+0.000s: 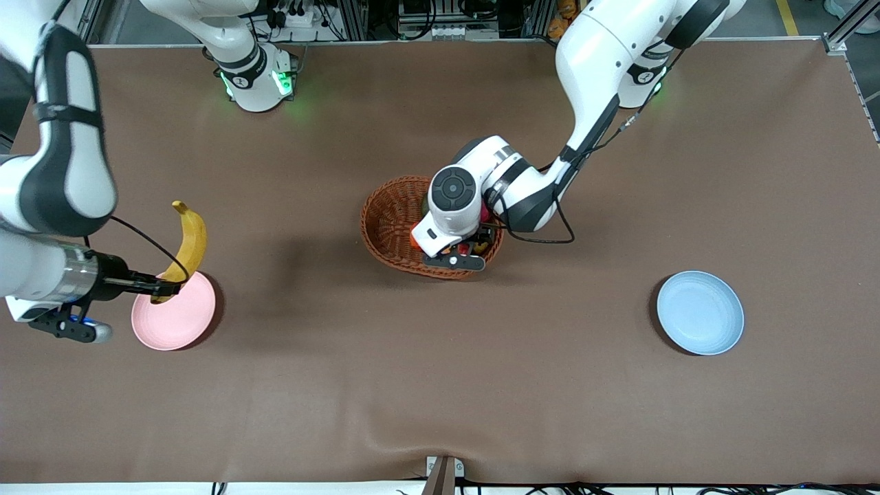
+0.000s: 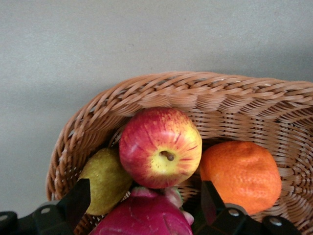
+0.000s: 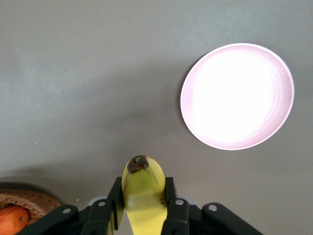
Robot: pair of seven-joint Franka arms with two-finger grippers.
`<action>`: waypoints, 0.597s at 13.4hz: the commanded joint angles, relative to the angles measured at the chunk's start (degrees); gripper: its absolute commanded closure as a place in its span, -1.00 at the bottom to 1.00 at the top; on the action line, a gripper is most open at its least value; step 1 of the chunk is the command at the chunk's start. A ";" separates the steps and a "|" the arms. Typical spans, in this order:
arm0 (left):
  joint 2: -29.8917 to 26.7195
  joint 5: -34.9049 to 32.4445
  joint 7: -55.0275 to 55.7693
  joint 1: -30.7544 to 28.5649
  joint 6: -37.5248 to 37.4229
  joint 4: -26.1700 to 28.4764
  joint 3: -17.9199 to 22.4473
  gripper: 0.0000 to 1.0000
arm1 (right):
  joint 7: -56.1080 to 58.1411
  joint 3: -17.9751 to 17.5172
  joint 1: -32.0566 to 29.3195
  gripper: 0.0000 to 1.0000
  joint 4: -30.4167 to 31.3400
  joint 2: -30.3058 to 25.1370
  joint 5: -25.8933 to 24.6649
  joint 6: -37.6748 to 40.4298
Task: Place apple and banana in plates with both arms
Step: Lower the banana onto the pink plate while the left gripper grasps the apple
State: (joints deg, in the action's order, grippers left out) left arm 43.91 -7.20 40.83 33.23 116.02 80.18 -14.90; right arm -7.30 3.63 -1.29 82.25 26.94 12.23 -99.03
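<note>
A brown cloth covers the table (image 1: 440, 385), slightly wrinkled near the front edge. Along the top stand the 2 arm bases, lit green, with cables and metal framing past them.

The right gripper (image 1: 161, 285) hangs over the pink plate (image 1: 180, 323) at the right arm's end of the table. Its jaws are clamped narrow on the banana (image 1: 189, 240), gripping it near one end; the rest of the fruit sticks out clear of the fingers (image 3: 172, 205), the stem tip (image 3: 139, 164) showing dark in the right wrist view. The banana is up in the air, partly over the plate's rim.

The left gripper (image 1: 474, 249) is just above the wicker basket (image 1: 392, 220) at mid-table. Its jaws stand wide, 1 finger (image 2: 78, 200) on each side of a magenta fruit, not closed on it. The apple lies in the basket against the wall, on top of the magenta fruit (image 2: 144, 218), between a green pear (image 2: 105, 181) and an orange fruit (image 2: 242, 176).

The blue plate (image 1: 700, 313) sits toward the left arm's end, well apart from the basket.
</note>
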 commanded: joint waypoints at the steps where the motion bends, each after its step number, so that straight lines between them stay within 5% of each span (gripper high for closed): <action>1: 1.78 -1.41 1.44 0.78 2.36 -1.08 0.67 -1.00 | 3.51 -1.08 -3.10 0.91 -0.77 4.43 3.06 -2.90; 6: 3.19 -1.41 1.62 0.87 5.70 -1.08 1.72 -1.00 | 17.73 -1.43 -6.88 0.90 -1.04 8.39 3.67 -10.65; 8: 3.98 -1.32 1.79 0.78 7.37 -1.08 1.72 -1.00 | 28.33 -1.26 -9.42 0.89 -1.21 10.49 10.67 -13.37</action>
State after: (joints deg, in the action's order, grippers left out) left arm 46.56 -7.39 40.88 33.30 121.85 80.14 -13.77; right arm 12.19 3.44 -7.54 82.28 35.54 17.53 -111.13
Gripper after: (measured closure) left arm 0.000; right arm 0.630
